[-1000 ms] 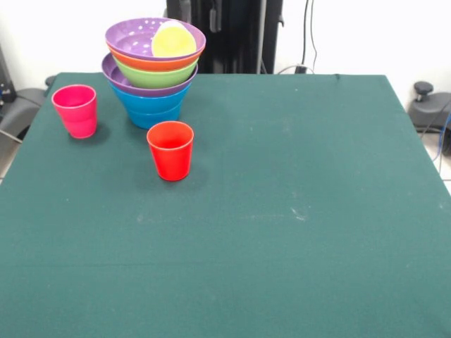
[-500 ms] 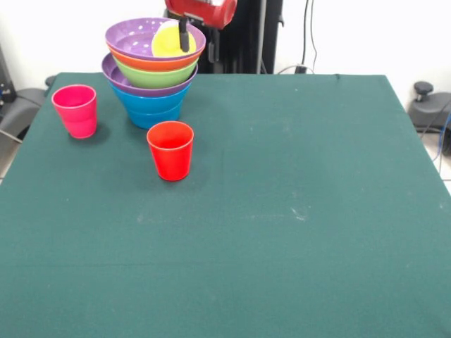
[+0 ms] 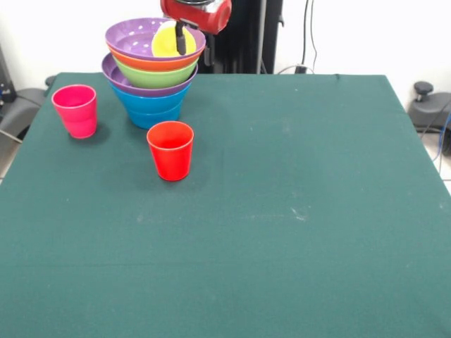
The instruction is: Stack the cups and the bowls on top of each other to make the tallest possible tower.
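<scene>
The tower (image 3: 151, 84) stands at the table's far left: a blue bowl (image 3: 149, 107) lowest, then purple (image 3: 118, 76), green (image 3: 161, 76) and orange (image 3: 137, 61) rims, with a purple bowl (image 3: 130, 39) on top. A yellow cup (image 3: 166, 44) lies inside that top bowl, at its right side. My gripper (image 3: 182, 44) hangs from its red head (image 3: 201, 13) right over the yellow cup, its tip in front of the cup. A red cup (image 3: 170, 150) stands upright in front of the tower. A pink-magenta cup (image 3: 75, 110) stands upright to the tower's left.
The green table (image 3: 282, 211) fills the view. The black pedestal (image 3: 243, 35) stands behind its far edge, close to the tower. Dark equipment sits off the table at the left (image 3: 17, 105) and right (image 3: 430, 105), with cables at the far right.
My gripper came down into view from above and has shifted slightly left over the yellow cup. The cups and bowls have not moved.
</scene>
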You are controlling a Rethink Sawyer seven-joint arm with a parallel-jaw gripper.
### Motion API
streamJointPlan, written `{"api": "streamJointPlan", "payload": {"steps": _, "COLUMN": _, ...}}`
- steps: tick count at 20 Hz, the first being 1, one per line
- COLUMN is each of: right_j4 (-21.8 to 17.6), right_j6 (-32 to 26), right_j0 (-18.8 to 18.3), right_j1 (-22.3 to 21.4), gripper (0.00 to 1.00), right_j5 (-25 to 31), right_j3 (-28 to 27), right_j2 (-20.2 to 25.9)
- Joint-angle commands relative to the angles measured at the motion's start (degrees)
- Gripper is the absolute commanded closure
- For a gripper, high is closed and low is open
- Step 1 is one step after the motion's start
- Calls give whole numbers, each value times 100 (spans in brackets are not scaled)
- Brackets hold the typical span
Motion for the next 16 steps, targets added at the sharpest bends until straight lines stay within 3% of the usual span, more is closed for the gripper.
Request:
{"api": "streamJointPlan", "payload": {"steps": 1, "right_j4": -141, "right_j6": 226, "right_j0": 67, "right_j1": -39, "gripper": 0, "right_j5": -56, "right_j3": -99, "right_j2": 142}}
{"api": "streamJointPlan", "payload": {"steps": 9, "right_j4": 63, "right_j6": -20, "right_j0": -21, "right_j1": -645, "gripper": 0, "right_j5": 617, "right_j3": 44, "right_j2": 223}}
{"api": "streamJointPlan", "payload": {"steps": 16, "right_j4": -21, "right_j6": -143, "right_j0": -233, "right_j1": -910, "gripper": 0, "right_j5": 465, "right_j3": 563, "right_j2": 189}}
